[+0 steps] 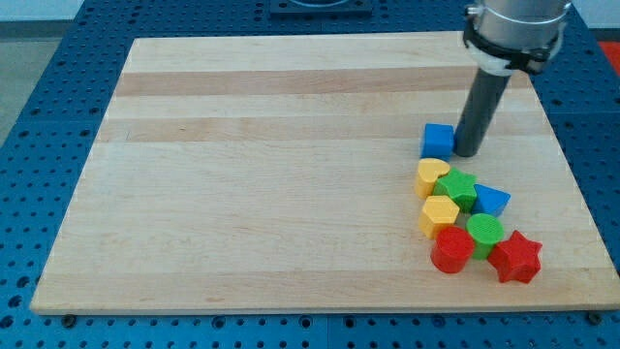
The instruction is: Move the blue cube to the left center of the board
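Arm entering from the view's top right, pale collar with dark band above a straight dark rod, rod near upright, my tip (468, 153) down on the board, just right of the blue cube (438, 141)

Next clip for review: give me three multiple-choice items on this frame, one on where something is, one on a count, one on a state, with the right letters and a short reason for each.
1. Where is my tip relative to the blue cube?
A. at its right side
B. at its left side
C. far below it

2. How many red blocks are on the board?
A. one
B. two
C. three

3. The blue cube is:
A. at the left centre
B. stacked on another block
C. on the view's right part of the board

Answers: 1 A, the rod stands against the cube's right side. 2 B, a red cylinder and a red star. 3 C, it lies near the right edge.
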